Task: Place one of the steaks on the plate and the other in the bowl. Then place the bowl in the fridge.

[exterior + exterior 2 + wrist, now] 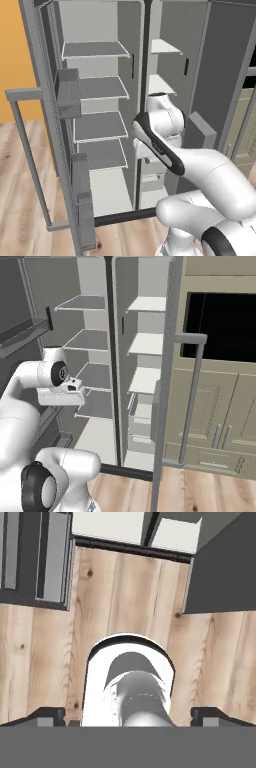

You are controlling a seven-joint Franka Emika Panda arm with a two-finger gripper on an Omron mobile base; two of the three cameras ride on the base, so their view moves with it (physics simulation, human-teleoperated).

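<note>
We face the fridge (100, 75), a tall grey double-door refrigerator standing directly ahead of the base with both doors swung wide open. Its left door (60, 125) carries grey bins on its inner face and a long vertical handle (27, 150); the right door (167, 381) stands edge-on to us in the right base view, its own long handle (192, 396) facing the beige cabinets (220, 416). A dark divider runs down the middle of the interior. We see dark grey shelves (97, 125) stacked on the left side and more shelves (145, 343) on the right, all bare, with drawers (140, 426) low on the right side.

The gripper (127, 717) points down at the wooden floor (125, 597) in front of the fridge. Its two dark fingertips (47, 716) stand wide apart at the edges of the hand view, and nothing sits between them or touches them.
</note>
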